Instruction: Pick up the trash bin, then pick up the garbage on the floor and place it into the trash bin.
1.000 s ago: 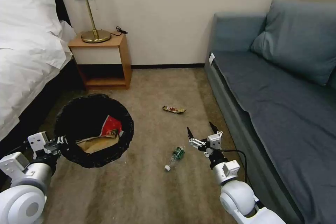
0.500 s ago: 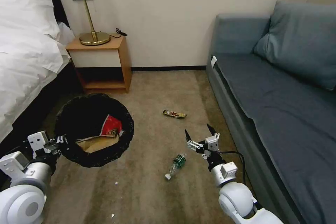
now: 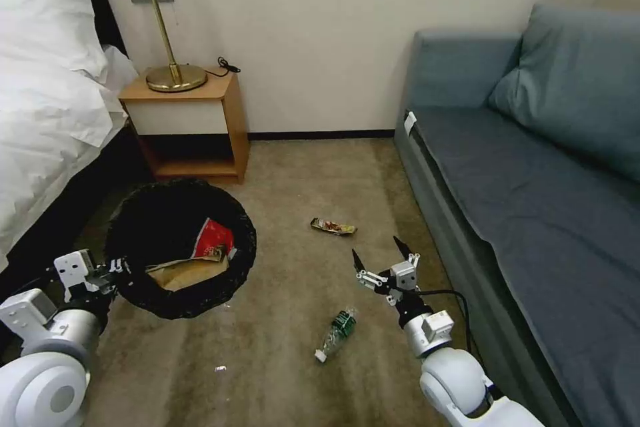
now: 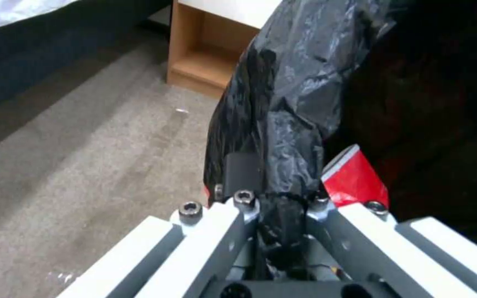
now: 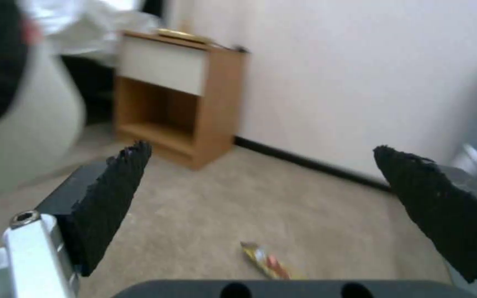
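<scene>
The setting is a carpeted bedroom floor (image 3: 293,173), with a bed (image 3: 47,107) on the left, a wooden nightstand (image 3: 193,113) carrying a brass lamp (image 3: 175,77) against the far wall, and a blue-grey sofa (image 3: 533,180) along the right. The left gripper (image 3: 110,270) is clamped on the near rim of the trash bin (image 3: 180,247); the left wrist view shows its fingers (image 4: 244,174) pinching the black bag (image 4: 294,95) folded over that rim, so the bin is held up at the near left. Inside it lie a red-and-white wrapper (image 3: 213,239) and a crumpled brown paper bag (image 3: 187,273). Two pieces of garbage are on the carpet: a clear plastic bottle (image 3: 335,333) with a green label, lying on its side at centre near, and a flat dark-and-gold wrapper (image 3: 333,227) farther off toward the wall. The right gripper (image 3: 381,259) hovers above the floor with its jaws spread wide and nothing between them, just right of the bottle and nearer than the flat wrapper; the right wrist view looks past its black fingertips (image 5: 117,194) to that wrapper (image 5: 266,260) on the carpet ahead. In my judgement the bin pick-up is done and two items are collected, and the step in hand is the approach to a third. The next move calls for lowering the open jaws squarely over one item, and a thin wrapper flat on carpet will need a low, careful pinch.
</scene>
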Available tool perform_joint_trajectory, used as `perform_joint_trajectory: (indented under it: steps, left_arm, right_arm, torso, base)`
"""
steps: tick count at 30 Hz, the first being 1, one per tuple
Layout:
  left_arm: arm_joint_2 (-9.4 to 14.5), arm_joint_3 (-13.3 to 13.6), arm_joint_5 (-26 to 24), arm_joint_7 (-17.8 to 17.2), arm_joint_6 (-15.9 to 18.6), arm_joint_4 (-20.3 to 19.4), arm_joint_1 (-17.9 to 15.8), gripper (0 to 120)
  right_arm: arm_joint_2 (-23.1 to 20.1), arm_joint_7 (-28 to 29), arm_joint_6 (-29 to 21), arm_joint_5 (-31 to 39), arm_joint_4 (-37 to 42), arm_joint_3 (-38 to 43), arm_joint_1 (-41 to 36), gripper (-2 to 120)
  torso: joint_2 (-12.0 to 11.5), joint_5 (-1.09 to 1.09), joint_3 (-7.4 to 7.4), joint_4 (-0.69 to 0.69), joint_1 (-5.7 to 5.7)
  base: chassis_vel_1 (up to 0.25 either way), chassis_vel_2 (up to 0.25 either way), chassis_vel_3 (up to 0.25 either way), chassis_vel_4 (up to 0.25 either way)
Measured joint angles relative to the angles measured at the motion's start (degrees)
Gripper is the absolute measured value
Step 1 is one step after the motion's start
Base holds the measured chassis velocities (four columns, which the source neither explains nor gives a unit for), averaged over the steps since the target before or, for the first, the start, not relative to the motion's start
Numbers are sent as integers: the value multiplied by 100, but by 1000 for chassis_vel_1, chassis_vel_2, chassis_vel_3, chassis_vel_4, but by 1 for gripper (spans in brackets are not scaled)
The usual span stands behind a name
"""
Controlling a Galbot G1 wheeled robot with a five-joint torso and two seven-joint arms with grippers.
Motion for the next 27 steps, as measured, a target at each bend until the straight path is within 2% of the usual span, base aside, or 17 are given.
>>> perform_joint_trajectory:
  steps: [1,2,5,6,7,8,9,11,12,13,14,16,17,19,20,22,27]
  left_arm:
    - [2,10,5,0,0,24,-32,1]
    - [2,10,5,0,0,24,-32,1]
    - [-20,38,26,4,-1,28,-62,1]
    - [-20,38,26,4,-1,28,-62,1]
    - [-66,60,64,24,-7,28,-64,1]
    - [-66,60,64,24,-7,28,-64,1]
    - [-120,81,120,58,-41,54,-64,1]
    - [-144,87,147,64,-51,69,-63,1]
    - [-202,104,203,89,-81,97,-64,1]
    - [-234,108,216,96,-89,105,-65,1]
    - [-234,108,216,96,-89,105,-65,1]
    - [-295,97,222,110,-106,117,-85,1]
    - [-295,97,222,110,-106,117,-85,1]
    - [-317,49,218,111,-115,129,-84,1]
    - [-317,49,218,111,-115,129,-84,1]
    - [-328,7,197,111,-121,130,-72,1]
    - [-364,9,197,102,-123,157,-84,1]
  right_arm:
    - [-268,-509,115,-95,-91,-78,321,100]
    - [-268,-509,115,-95,-91,-78,321,100]
    - [-891,-2147,535,-272,-804,-556,1582,100]
    - [-891,-2147,535,-272,-804,-556,1582,100]
    - [-1064,-3109,802,-499,-1272,-854,2295,100]
    - [-1064,-3109,802,-499,-1272,-854,2295,100]
    - [-1148,-4016,1092,-879,-1659,-1240,3006,100]
    - [-1150,-4359,1269,-1086,-1816,-1422,3306,100]
    - [-1058,-5235,1739,-2000,-2191,-1942,4056,100]
    - [-972,-5474,1944,-2554,-2352,-2269,4388,100]
    - [-972,-5474,1944,-2554,-2352,-2269,4388,100]
    - [-619,-6077,2332,-3582,-2625,-2762,4885,100]
    - [-619,-6077,2332,-3582,-2625,-2762,4885,100]
    - [-229,-6520,2485,-4320,-2782,-2890,4956,100]
    - [-229,-6520,2485,-4320,-2782,-2890,4956,100]
    - [241,-6739,2691,-4871,-3042,-2949,4954,100]
    - [800,-6757,2769,-5198,-3349,-3082,4940,100]
  torso:
    - [0,-1,0,-2,0]
    - [0,-1,0,-2,0]
    - [0,0,0,0,0]
    - [0,0,0,0,0]
    - [0,-1,-1,2,0]
    - [0,-1,-1,2,0]
    - [0,-2,1,0,0]
    - [0,-2,0,1,0]
    - [0,-3,0,3,0]
    - [0,-4,0,4,0]
    - [0,-4,0,4,0]
    - [0,-2,0,3,0]
    - [0,-2,0,3,0]
    - [0,-2,0,-2,0]
    - [0,-2,0,-2,0]
    - [0,-2,0,0,0]
    - [0,-2,0,3,0]
  base:
    - [0,0,0,0]
    - [0,0,0,0]
    - [0,0,0,0]
    - [0,0,0,0]
    - [0,0,0,0]
    - [0,0,0,0]
    - [0,0,0,0]
    - [0,0,0,0]
    - [0,0,0,0]
    - [0,0,0,0]
    - [0,0,0,0]
    - [0,0,0,0]
    - [0,0,0,0]
    - [0,0,0,0]
    - [0,0,0,0]
    - [0,0,0,0]
    - [0,0,0,0]
